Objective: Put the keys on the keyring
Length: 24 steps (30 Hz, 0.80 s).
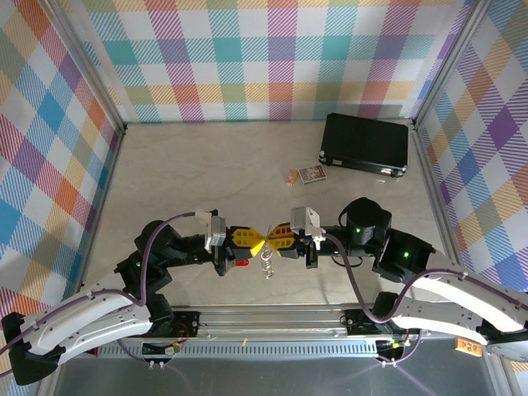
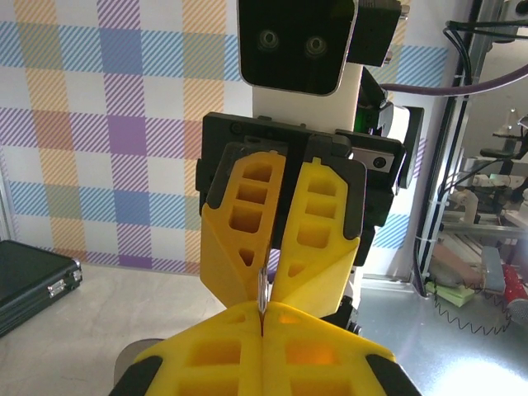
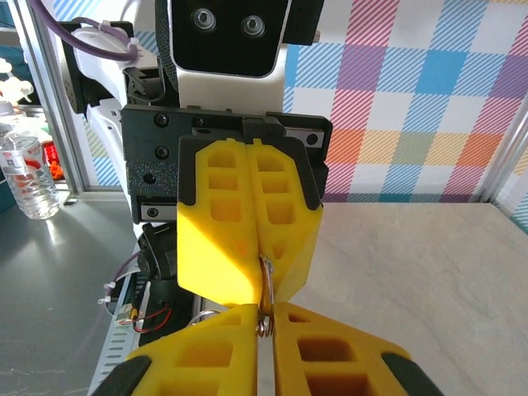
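My two grippers meet tip to tip above the middle of the table. The left gripper [image 1: 261, 245] [image 2: 262, 313] is shut on a thin edge of the silver keyring [image 2: 262, 290]. The right gripper [image 1: 271, 235] [image 3: 264, 320] faces it and is closed on the same keyring [image 3: 264, 307], with the wire in the narrow slit between its fingers. The keyring's coiled part [image 1: 266, 266] dangles below the fingertips. The key's red tag [image 1: 241, 262] shows just under the left gripper's fingers; I cannot tell whether the key hangs on the ring.
A black case [image 1: 365, 142] [image 2: 33, 276] lies at the back right. A small printed card [image 1: 312, 174] sits in front of it. Checked walls close in three sides, and the aluminium rail [image 1: 272, 318] runs along the near edge.
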Each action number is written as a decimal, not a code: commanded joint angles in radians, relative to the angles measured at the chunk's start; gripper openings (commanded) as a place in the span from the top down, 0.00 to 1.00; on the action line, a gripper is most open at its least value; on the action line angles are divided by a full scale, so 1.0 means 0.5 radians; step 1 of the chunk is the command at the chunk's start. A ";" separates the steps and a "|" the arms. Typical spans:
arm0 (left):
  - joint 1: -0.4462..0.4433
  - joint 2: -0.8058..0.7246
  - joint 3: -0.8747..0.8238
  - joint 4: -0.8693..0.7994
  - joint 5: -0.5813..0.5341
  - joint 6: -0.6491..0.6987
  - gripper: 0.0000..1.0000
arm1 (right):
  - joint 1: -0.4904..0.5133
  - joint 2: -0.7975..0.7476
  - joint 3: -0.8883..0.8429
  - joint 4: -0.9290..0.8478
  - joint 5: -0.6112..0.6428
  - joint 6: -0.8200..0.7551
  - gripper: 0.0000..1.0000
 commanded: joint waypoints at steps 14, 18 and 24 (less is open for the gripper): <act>-0.015 -0.070 0.169 -0.516 -0.187 0.201 0.85 | 0.007 0.052 0.198 -0.371 0.132 -0.252 1.00; -0.017 -0.068 0.255 -0.737 -0.219 0.264 0.79 | 0.007 0.128 0.317 -0.590 0.161 -0.339 1.00; -0.017 -0.036 0.343 -0.905 -0.185 0.305 0.71 | 0.007 0.238 0.472 -0.811 0.127 -0.430 1.00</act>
